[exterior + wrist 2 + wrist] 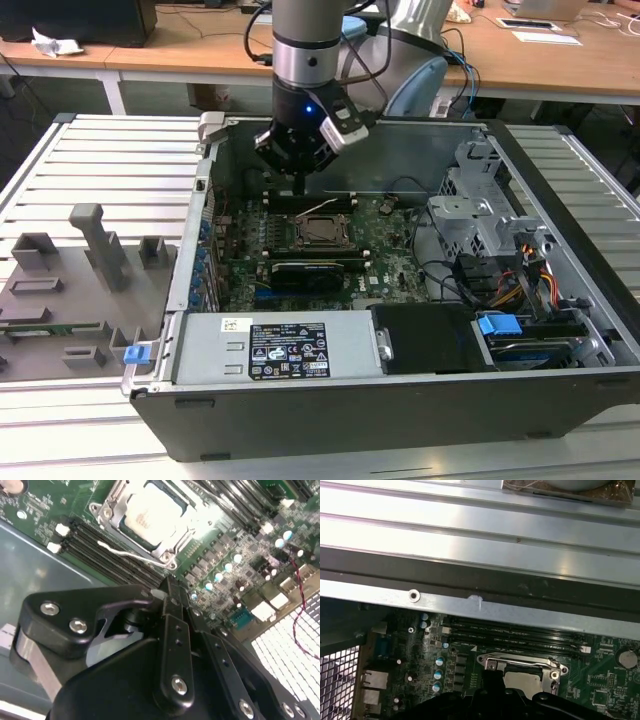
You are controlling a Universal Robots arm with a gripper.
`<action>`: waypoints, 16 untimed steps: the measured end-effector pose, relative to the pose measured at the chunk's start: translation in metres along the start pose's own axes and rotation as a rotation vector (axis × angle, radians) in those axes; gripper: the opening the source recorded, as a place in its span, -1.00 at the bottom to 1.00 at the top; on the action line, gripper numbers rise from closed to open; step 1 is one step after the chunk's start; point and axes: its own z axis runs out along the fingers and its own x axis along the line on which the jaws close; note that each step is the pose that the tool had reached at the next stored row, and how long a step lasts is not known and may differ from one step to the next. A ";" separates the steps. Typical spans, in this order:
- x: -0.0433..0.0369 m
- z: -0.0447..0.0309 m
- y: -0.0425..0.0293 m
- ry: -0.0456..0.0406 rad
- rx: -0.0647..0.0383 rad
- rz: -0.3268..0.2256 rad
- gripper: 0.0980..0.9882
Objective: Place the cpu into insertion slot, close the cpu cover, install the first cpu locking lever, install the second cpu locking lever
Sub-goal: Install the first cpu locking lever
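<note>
The cpu lies flat in the insertion slot on the green motherboard. The cpu cover is folded down around it as a silver frame. A thin silver locking lever stands loose along the side of the socket nearest me; it also shows as a pale raised wire. My gripper hangs just behind the socket, a little above the board. Its black fingertips are pressed together with nothing in them. In the first wrist view the gripper partly hides the socket.
Long black memory slots run between the socket and the case's rear wall. A black card lies in front of the socket, with the power supply nearer. A drive cage and cables stand at the exterior view's right. Grey fixtures sit outside the case.
</note>
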 end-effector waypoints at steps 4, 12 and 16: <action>-0.0059 0.0036 -0.0008 -0.0026 -0.015 0.030 -0.98; -0.0079 0.0070 -0.0028 -0.0096 -0.071 0.064 -0.98; -0.0153 0.0150 -0.0039 -0.0098 -0.073 0.064 -0.98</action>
